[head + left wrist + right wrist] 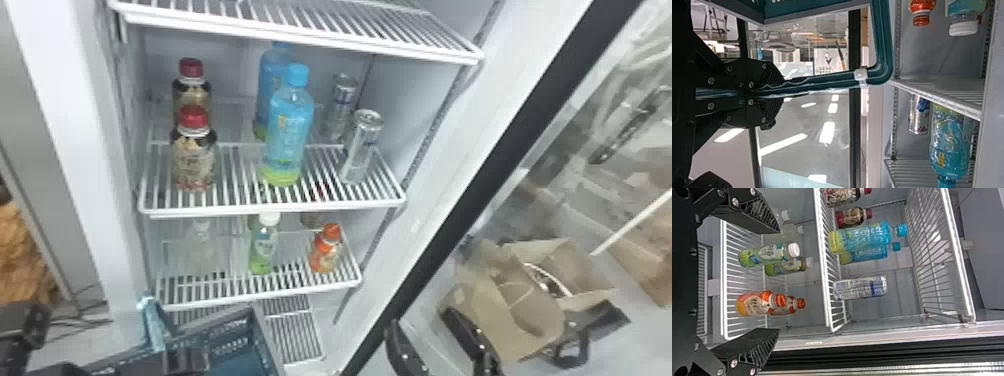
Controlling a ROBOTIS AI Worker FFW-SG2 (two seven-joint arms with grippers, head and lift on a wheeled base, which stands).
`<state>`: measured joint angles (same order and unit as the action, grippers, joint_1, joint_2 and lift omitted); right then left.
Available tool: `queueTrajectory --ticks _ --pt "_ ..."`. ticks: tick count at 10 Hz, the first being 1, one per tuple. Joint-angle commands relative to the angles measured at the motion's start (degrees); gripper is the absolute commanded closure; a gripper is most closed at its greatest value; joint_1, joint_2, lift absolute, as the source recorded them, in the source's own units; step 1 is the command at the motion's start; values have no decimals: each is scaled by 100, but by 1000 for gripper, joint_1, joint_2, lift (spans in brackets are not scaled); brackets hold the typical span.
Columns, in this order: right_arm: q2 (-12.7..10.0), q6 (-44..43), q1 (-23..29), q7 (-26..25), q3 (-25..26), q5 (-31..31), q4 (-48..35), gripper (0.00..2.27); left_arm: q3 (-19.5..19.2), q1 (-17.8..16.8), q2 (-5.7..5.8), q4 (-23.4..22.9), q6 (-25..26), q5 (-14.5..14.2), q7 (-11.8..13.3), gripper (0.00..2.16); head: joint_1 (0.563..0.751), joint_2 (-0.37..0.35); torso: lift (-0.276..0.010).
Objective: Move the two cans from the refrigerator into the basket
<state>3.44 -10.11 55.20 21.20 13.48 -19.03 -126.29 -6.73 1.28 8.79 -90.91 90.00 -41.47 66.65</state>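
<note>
A black left claw [778, 92] pinches the handle of a teal plastic basket [883, 43], likely steadying it for loading. Rightward, two slim silver metal cans [361, 147] stand upright on a white wire shelf [272, 208], lids up, long axes vertical. A black right claw [778, 281] is spread, probably leaving grasping room.

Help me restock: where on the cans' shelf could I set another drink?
The widest bare patch on that shelf lies between the red-capped bottles and the blue bottles. A smaller gap separates the front blue bottle from the front can. It looks crowded toward the back right, around the rear can.
</note>
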Motion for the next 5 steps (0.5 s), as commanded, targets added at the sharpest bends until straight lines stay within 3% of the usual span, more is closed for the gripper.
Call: queueTrajectory --ticks 1,5 --pt "8 -2 -8 7 0 -5 22 174 -1 -2 0 0 3 0 6 1191 695 -350 -25" --pt "-1 -44 -8 -2 0 -5 22 174 -1 12 0 0 3 0 6 1191 695 -350 -25"
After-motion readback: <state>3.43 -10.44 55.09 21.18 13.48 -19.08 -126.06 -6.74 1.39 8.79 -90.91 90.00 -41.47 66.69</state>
